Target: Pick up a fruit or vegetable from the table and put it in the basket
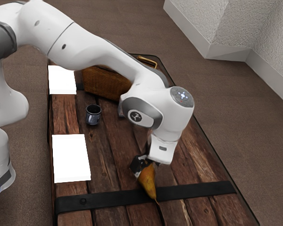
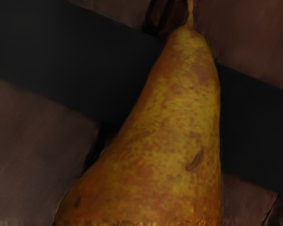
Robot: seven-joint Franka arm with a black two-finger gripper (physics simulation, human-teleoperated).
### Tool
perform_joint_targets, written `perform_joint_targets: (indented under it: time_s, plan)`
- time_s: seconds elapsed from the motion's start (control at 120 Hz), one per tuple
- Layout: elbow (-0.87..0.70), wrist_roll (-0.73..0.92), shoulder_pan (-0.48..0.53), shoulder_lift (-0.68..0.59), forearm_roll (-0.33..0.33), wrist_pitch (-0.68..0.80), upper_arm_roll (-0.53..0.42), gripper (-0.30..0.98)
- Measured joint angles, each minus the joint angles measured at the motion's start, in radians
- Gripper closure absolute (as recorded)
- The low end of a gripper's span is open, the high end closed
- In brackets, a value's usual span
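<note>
Presently reaches in from the exterior view's upper left, across the tabletop, toward the wicker basket (image 1: 98, 82) and the pear (image 1: 149, 184). Sees the basket in the upper middle of the frame, partly hidden behind the arm (image 1: 88, 48), with a curved handle (image 1: 148, 60) near the top edge. Cannot make out any contents inside the basket. Finds a dark cup (image 1: 93, 116) left of centre, upright on the brown planks (image 1: 112, 155), its interior too shadowed to read. Notes two flat white rectangles (image 1: 64, 79) (image 1: 71, 158) along the exterior view's left, one at upper left and one lower down.

Extends the arm rightward, then bends down at the wrist (image 1: 156, 109), bringing the black gripper (image 1: 142, 165) to the fat end of the pear in the lower middle. Cannot tell whether the pincer is clenched, released or grasping the pear. Sees the pear well apart from the basket, pointing its stem (image 1: 156, 203) toward the lower edge, across a black strap (image 1: 199, 189). In the wrist view, looks along the mottled yellow-brown skin, fat end nearest the hand and stem farther off, with the strap beyond.
</note>
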Motion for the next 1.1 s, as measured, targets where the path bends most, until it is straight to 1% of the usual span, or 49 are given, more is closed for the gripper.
perform_joint_targets:
  time_s: [0.108, 0.342, 0.592, 0.917, 0.95, 1.05, 1.1]
  plan:
    - [0.000, -0.014, 0.024, 0.009, -0.006, 0.003, 0.000, 0.00]
    - [0.000, -0.037, -0.003, 0.029, -0.016, 0.006, 0.000, 0.00]
    - [-0.008, -0.051, 0.019, 0.043, -0.027, 0.012, 0.000, 0.00]
    - [-0.020, -0.063, 0.019, 0.055, -0.043, 0.023, 0.000, 0.00]
    - [-0.020, -0.064, 0.018, 0.057, -0.044, 0.023, 0.000, 0.02]
    - [-0.018, -0.066, 0.025, 0.058, -0.046, 0.021, 0.000, 0.20]
    - [-0.017, -0.068, 0.029, 0.058, -0.045, 0.020, 0.000, 0.25]
